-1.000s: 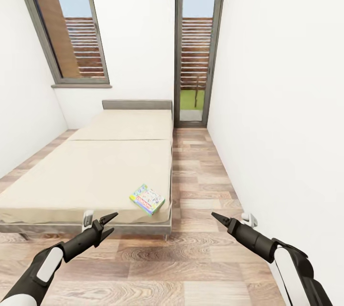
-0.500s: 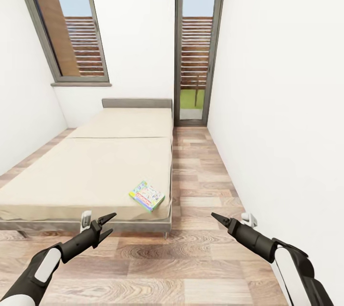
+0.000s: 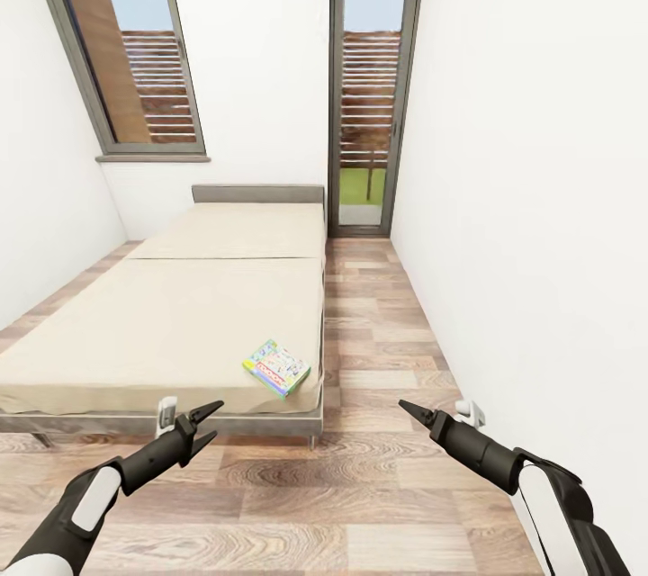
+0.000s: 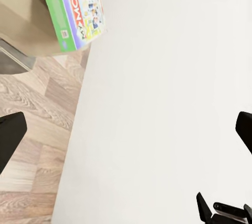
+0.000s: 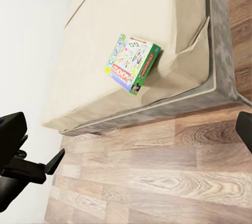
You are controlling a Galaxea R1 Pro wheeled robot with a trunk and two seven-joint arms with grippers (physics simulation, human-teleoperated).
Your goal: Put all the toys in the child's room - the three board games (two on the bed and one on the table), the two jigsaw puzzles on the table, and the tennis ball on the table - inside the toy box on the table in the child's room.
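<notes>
A low bed [image 3: 180,324] with a plain beige mattress fills the left half of the narrow room in the head view, its grey headboard [image 3: 258,195] against the far white wall. One board game [image 3: 276,370] lies flat on the mattress at the bed's near right corner, turned at an angle to the edges and close to both the foot edge and the side edge; its cover is white and pale with a green border and red lettering, seen also in the left wrist view [image 4: 73,8] and the right wrist view [image 5: 133,62]. The left claw [image 3: 205,425] hovers over the wood-plank floor [image 3: 360,486] just short of the bed's foot, its two dark fingers spread apart and holding nothing. The right claw [image 3: 402,406] hangs over the floor in the aisle between the bed and the right-hand white wall [image 3: 531,198], its tip looking like a single point from the head view, so I cannot tell how far it is parted; nothing is held in it. Between either claw and the game box lies only the grey bed frame's edge and open air. A tall grey-framed glass door [image 3: 367,81] stands at the aisle's far end, and a slanted grey-framed window [image 3: 117,45] sits above the headboard side on the left.
</notes>
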